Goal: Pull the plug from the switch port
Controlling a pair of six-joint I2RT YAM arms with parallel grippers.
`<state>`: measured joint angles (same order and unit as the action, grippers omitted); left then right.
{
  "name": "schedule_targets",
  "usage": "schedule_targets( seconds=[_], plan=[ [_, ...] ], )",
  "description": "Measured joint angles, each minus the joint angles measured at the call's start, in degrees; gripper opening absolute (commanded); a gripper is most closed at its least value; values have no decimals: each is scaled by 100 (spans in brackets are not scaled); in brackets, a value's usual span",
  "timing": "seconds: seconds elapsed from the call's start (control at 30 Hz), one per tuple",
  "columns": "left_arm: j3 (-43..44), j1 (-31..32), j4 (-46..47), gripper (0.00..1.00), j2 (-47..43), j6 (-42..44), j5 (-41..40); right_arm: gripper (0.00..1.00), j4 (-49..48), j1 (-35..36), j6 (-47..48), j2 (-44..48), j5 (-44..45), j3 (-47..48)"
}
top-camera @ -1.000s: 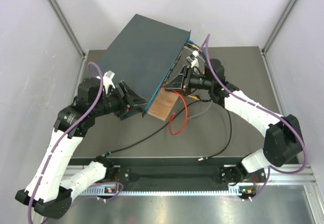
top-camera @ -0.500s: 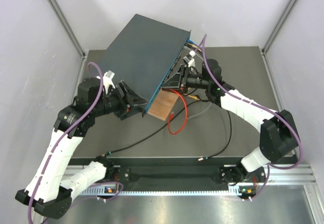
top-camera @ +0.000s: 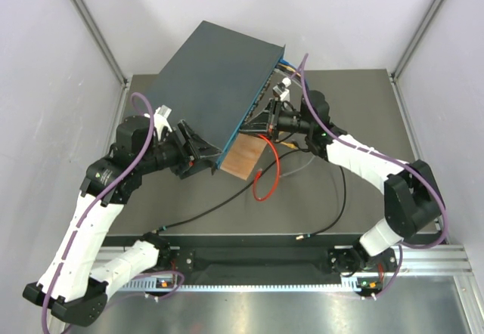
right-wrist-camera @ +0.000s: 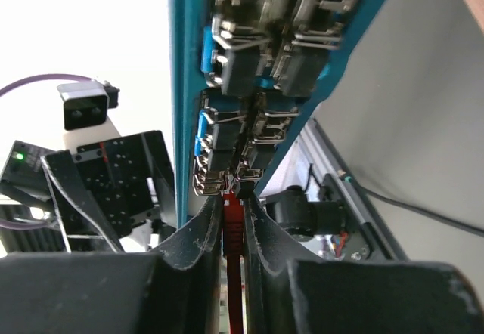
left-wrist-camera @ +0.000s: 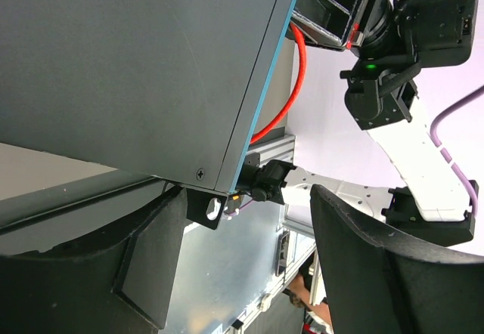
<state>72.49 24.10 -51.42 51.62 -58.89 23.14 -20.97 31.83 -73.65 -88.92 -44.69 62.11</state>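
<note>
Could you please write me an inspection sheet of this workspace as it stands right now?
Surface: dark table top, flat, carrying the board and cables.
Job's things: large flat dark blue-grey metal switch, raised and tilted; red cable's plug end at a lower socket, seemingly still in.
Clutter: small brown board by the switch's near corner.
Grippers: left gripper is part open at the switch's near end, holding nothing; right gripper is shut on the plug end.
Cables: red cable loops in the air above the table; thin black cables lie across the table; blue cable at the switch's far end.
Surroundings: pale grey walls; aluminium rail at the near edge.
</note>
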Motion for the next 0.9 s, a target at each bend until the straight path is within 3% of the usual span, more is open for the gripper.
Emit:
schedule_targets(
  seconds=[0.17, 0.33, 0.5, 0.6, 0.73, 0.9],
  plan=[
    [0, 0, 0, 71, 0, 0, 2, 0, -129, 0, -332, -35, -9, -39],
    [0, 0, -2, 71, -2, 0, 0, 0, 1700, 59, 481, 24, 243, 752],
    [0, 0, -2, 71, -37, -2, 0, 0, 2474, 184, 916, 186, 798, 968],
    [0, 0, 0, 71, -50, -9, 2, 0, 2068, 197, 664, 258, 807, 697],
    [0, 0, 0, 71, -50, -15, 0, 0, 420, 162, -155, 302, 645, -136],
    [0, 0, -2, 71, -55, -17, -2, 0, 179, 151, 136, 306, 629, -201]
  ],
)
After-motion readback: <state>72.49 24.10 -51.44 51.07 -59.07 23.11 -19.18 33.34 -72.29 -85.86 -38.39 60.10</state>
